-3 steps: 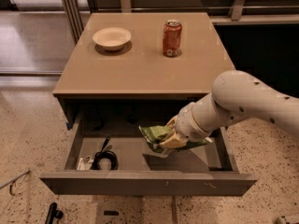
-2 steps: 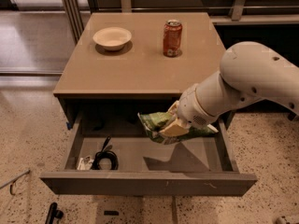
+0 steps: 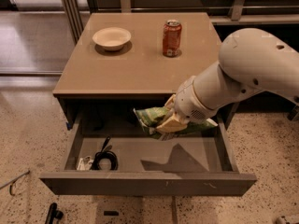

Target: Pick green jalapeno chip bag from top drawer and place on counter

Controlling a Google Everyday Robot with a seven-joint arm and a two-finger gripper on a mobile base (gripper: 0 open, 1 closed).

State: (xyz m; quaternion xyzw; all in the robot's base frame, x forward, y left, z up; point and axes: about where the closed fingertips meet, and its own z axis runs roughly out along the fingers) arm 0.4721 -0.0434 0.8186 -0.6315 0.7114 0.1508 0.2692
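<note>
Pick half looks done: your gripper [image 3: 171,121] clamped on chip bag [image 3: 148,117], bag sticking out either side of it, hanging clear of open drawer [image 3: 140,183] floor below. Left for you: bring bag up onto counter [image 3: 140,69] just behind gripper, let go. Can [image 3: 172,38], bowl [image 3: 111,38] sit farther back.

The gripper [image 3: 171,121], held over the top drawer [image 3: 149,184] just in front of the table [image 3: 140,66], is clamped on the green jalapeno chip bag [image 3: 148,116]; the bag's middle is covered by it and the lettering cannot be read. The arm [image 3: 254,64] is cut off by the right edge, and the table's front right corner is hidden behind it. The drawer's back is lost in shadow. The pale bits [image 3: 84,162] beside the black cable [image 3: 105,160] cannot be identified. A dark object [image 3: 53,213] on the floor is cut by the bottom edge
</note>
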